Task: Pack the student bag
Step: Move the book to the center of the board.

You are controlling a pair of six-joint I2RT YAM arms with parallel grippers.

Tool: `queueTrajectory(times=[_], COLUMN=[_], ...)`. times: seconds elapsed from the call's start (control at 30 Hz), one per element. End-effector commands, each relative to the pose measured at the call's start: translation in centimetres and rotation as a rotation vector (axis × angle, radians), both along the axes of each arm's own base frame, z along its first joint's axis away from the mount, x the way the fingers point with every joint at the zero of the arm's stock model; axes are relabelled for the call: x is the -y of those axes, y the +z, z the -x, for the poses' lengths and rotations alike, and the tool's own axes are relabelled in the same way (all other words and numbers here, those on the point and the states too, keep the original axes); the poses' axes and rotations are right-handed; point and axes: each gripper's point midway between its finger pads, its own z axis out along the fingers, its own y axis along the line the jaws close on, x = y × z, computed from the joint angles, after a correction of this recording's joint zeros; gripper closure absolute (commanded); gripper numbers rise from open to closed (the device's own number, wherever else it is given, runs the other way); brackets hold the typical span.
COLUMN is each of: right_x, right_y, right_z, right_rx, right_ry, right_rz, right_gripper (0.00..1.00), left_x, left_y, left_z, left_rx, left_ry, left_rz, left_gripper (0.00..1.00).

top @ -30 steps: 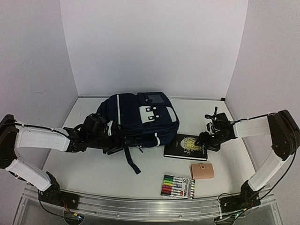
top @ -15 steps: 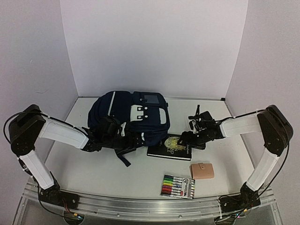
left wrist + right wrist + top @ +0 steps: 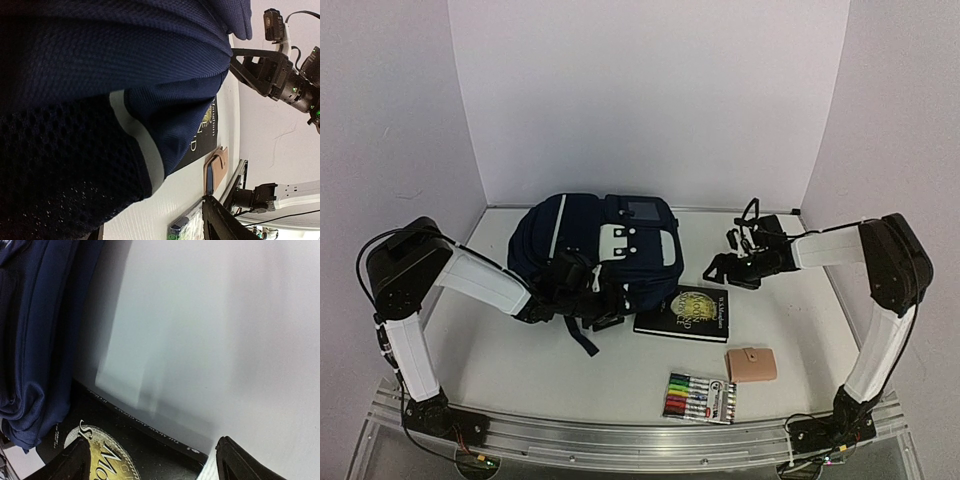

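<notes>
Navy student bag [image 3: 590, 240] overlaps a black book [image 3: 690, 312], wallet [image 3: 751, 364] and markers [image 3: 700, 398] nearby. Right end effector [image 3: 718, 270] stands spread; left end effector [image 3: 592, 300], pressed into fabric, cannot be told.

The book [image 3: 685, 312] lies just right of the student bag [image 3: 545, 245], perhaps touching.

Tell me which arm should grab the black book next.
Probably right: the right pincer, open and empty, hangs just beyond the black book, while the left pincer is pressed against the student bag.
</notes>
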Motion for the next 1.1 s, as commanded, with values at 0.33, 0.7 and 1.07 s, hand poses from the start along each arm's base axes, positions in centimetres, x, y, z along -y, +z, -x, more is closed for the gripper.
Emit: queueTrajectory(times=[0.33,0.7,1.07], right_x=[-4.6,-9.4,-11.2], right_y=[-2.1,-2.1,-4.1], right_z=[2.5,8.5,11.2], right_rx=[-0.077,-0.223,-0.319], right_ry=[0.220,0.297,0.282], right_rz=[-0.087,-0.147,-0.127], right_gripper=[0.23,0.25,0.26], left_x=[-1.1,-3.9,-4.2], left_y=[0.8,-0.1,0.2], left_z=[1.8,3.5,5.2], left_rx=[-0.087,-0.162,-0.191], left_ry=[0.035,0.130,0.107], left_rz=[0.014,0.000,0.054], left_gripper=[0.24,0.19,0.30])
